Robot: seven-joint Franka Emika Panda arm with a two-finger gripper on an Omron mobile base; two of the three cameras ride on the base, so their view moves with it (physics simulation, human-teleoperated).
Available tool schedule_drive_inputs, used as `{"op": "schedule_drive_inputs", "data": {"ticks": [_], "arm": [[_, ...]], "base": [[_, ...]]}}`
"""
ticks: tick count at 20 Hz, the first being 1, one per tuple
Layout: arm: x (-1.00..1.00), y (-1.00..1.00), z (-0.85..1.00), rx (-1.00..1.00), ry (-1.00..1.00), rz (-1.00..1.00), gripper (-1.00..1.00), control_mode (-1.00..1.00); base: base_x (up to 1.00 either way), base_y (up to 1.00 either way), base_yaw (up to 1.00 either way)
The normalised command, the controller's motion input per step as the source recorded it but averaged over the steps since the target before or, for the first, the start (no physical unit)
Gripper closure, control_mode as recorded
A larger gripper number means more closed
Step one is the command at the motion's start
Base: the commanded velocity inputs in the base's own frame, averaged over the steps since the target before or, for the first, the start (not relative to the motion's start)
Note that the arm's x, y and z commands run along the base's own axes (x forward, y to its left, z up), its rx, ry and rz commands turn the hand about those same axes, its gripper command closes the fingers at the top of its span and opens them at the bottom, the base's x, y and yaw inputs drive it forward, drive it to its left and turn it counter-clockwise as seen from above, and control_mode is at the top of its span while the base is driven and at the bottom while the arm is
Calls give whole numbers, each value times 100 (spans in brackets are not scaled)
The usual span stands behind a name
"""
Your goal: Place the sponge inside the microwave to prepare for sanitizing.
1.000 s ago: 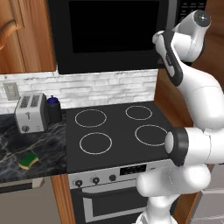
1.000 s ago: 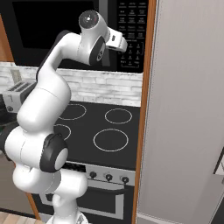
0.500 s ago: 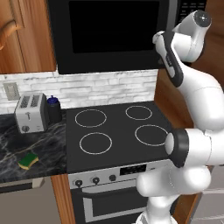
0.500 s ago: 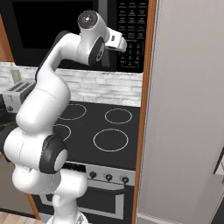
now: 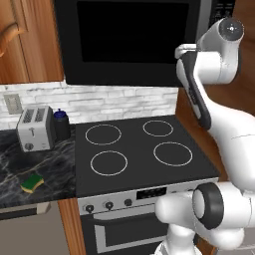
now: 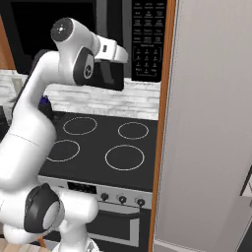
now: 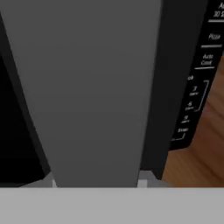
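The gripper (image 7: 96,181) was clamped on the microwave's (image 5: 129,45) long grey handle (image 7: 87,87), which ran lengthwise straight up from the fingertips, door partly open. The sponge (image 5: 32,183) lay far down to the arm's left, on the dark counter (image 5: 50,174) before the toaster (image 5: 35,128).

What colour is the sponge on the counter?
The sponge is green on top with a yellow layer beneath, clearest in the left base view.

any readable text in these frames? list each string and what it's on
"Pizza": microwave keypad, hand view, fairly legible.
Other keypad labels: small and blurry, though "Auto Cook" can be read.
Keypad in right base view: white markings, too small.
Stove display, toaster, sponge: no readable text.
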Motion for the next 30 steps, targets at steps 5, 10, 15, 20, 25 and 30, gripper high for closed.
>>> {"op": "schedule_drive_inputs", "data": {"ticks": [5,10,15,20,25,30], "arm": [[-100,55,1,-17,1,-14,100,-100],[-100,49,5,-12,2,-13,100,-100],[-100,69,-1,-10,0,-15,100,-100],[-85,69,-21,-1,-3,-17,100,-100],[-40,69,-13,0,0,-23,-100,-100],[-23,42,-4,0,0,-15,-100,-100]], "base": [[0,0,0],[0,0,0],[0,0,0],[0,0,0],[0,0,0],[0,0,0]]}}
